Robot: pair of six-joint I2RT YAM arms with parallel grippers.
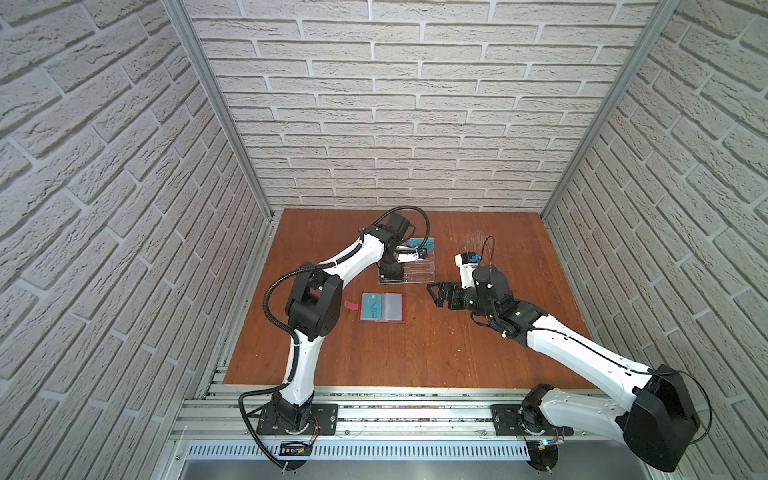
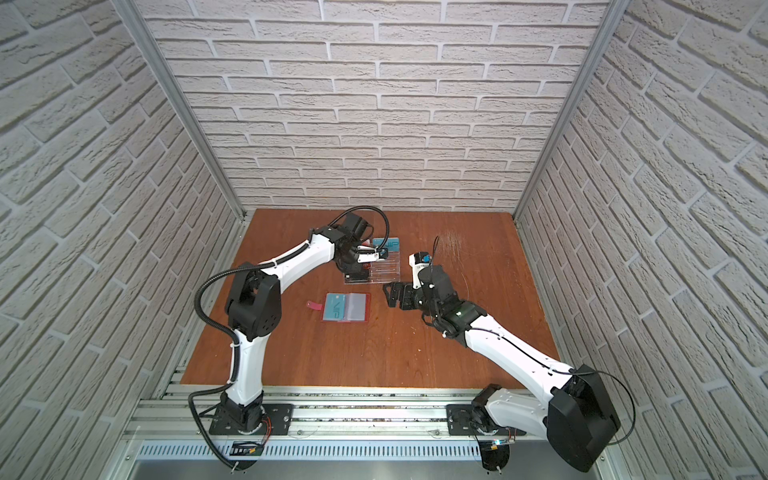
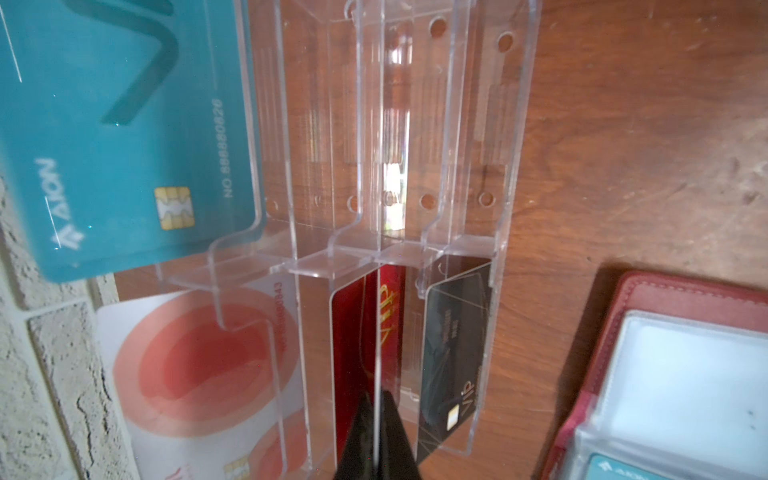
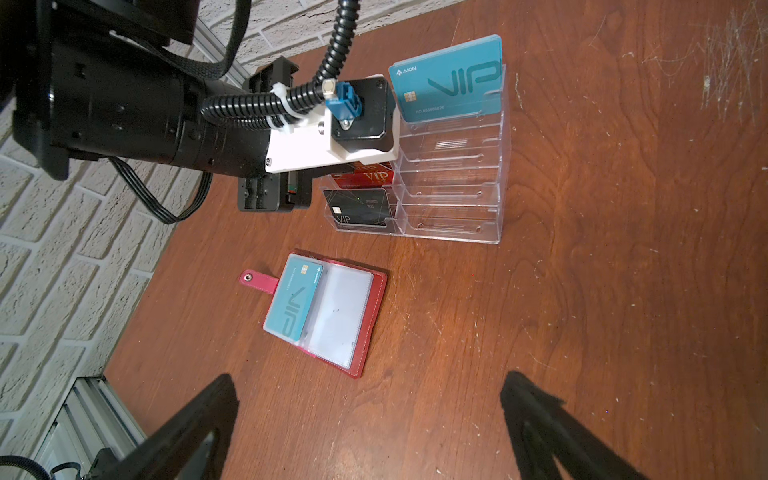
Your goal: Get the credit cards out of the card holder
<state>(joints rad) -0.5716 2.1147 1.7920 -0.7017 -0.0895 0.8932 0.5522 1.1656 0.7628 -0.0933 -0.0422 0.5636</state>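
On the brown wooden table (image 1: 415, 357) walled by pale brick, the left gripper (image 3: 376, 436) is clenched on the edge of the red card (image 3: 353, 332) in the clear acrylic stand (image 3: 457, 124), its arm elbow-bent, reaching back. The right gripper (image 4: 369, 378) gapes empty, arm stretched low toward the open card holder (image 4: 374, 299) lying flat mid-table, a teal card (image 4: 296, 305) sleeved on its tab side.

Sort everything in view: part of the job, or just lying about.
Job: card holder; sleeved teal card; red card in the shut left claw.
Lying about: clear stand; upper teal card; black card; white-and-red card; open right claw.
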